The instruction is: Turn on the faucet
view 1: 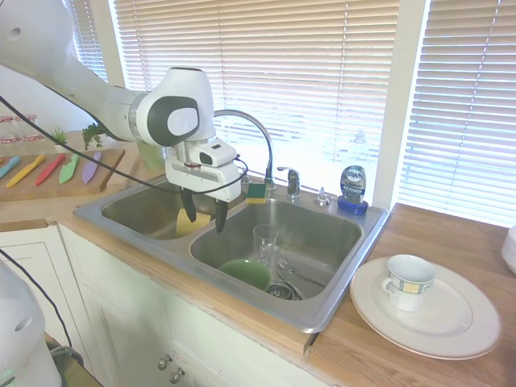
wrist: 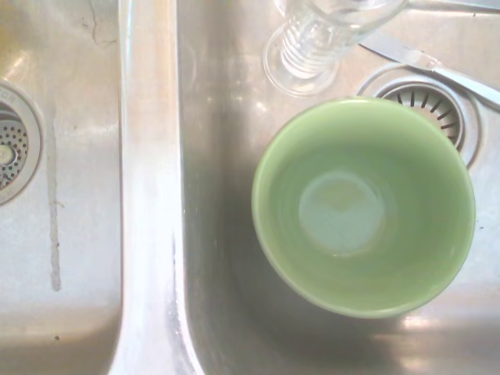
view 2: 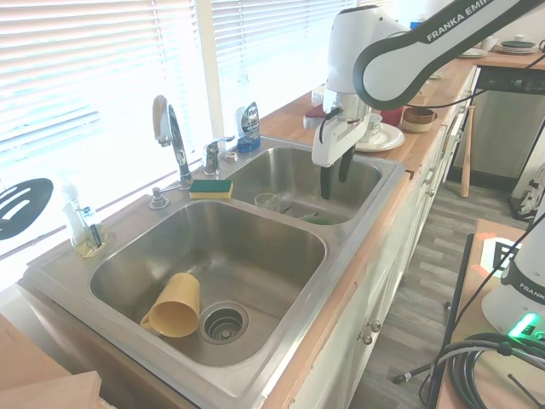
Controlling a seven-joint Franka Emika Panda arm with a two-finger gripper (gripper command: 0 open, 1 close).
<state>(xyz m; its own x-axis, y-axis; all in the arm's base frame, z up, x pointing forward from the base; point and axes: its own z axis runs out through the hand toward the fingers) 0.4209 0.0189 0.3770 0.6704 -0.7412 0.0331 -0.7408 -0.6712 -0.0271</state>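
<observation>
Hovering mid-frame over the sink (view 1: 339,302) w/ fingers spread and empty, gripper (view 1: 203,218) hasn't reached the faucet (view 1: 256,137), whose lever (view 1: 291,181) sits center-right by the window, no water running, so task's barely begun.

Arm housing is hiding part of the faucet (view 1: 256,133) arch; picture edge is cropping the drinking glass (wrist: 324,35) top.

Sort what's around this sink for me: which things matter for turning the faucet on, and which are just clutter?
Job:
faucet
lever handle
gripper, open

Clutter:
green bowl
glass
yellow cup
sponge
soap bottle
mug
plate
</observation>
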